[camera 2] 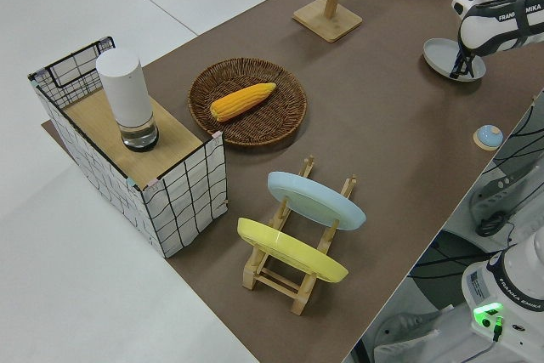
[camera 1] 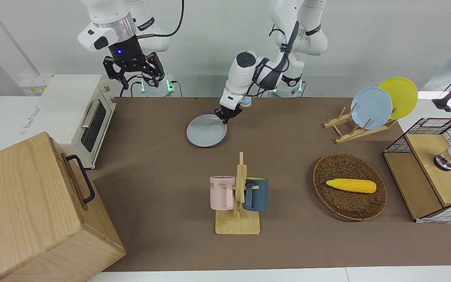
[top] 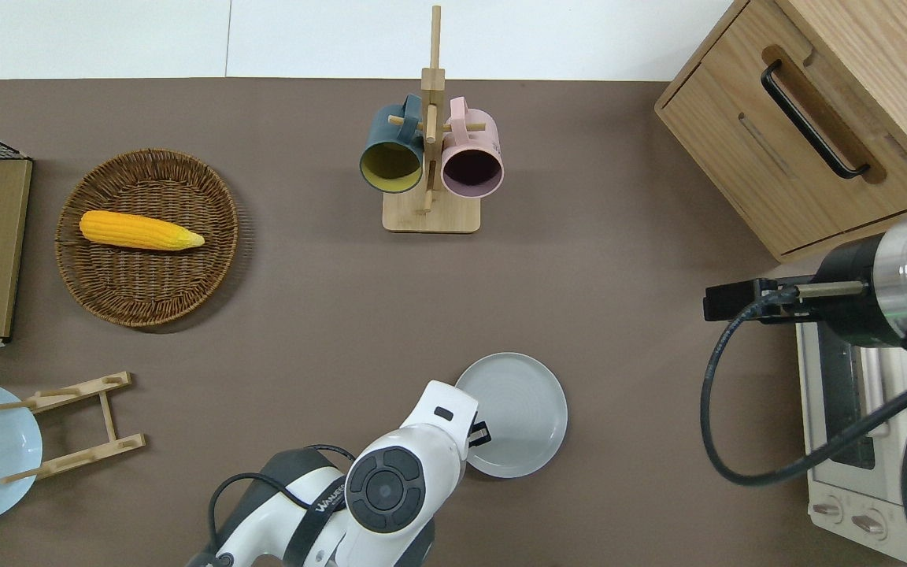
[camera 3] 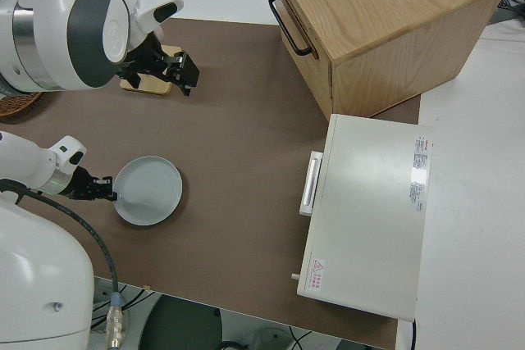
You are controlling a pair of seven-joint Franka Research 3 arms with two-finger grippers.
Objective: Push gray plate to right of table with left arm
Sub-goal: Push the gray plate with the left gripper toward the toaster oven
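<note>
The gray plate [camera 1: 206, 131] is lying flat on the brown worktop [camera 1: 163, 164], in the strip nearest the robots and about midway between the two arms, nearer to the robots than the wooden mug rack [camera 1: 239, 196] carrying a pink mug [camera 1: 221, 192] and a dark teal mug [camera 1: 257, 194]. The left arm [camera 1: 249, 74] is reaching down to it, and the left hand [camera 1: 228, 113] is sitting low at the plate's rim on the side toward the left arm's end of the worktop, apparently touching the rim; its fingers are shut. The right arm is parked, its hand [camera 1: 134, 70] showing its fingers spread apart and holding nothing. Toward the left arm's end, a wicker basket [camera 1: 350, 186] is holding a corn cob [camera 1: 351, 185], and a wooden dish rack [camera 1: 350, 127] is propping up a sky-blue plate [camera 1: 371, 107] and a yellow plate [camera 1: 401, 95]. Toward the right arm's end are standing a white toaster oven [camera 1: 77, 114] and a wooden cabinet [camera 1: 29, 211].
</note>
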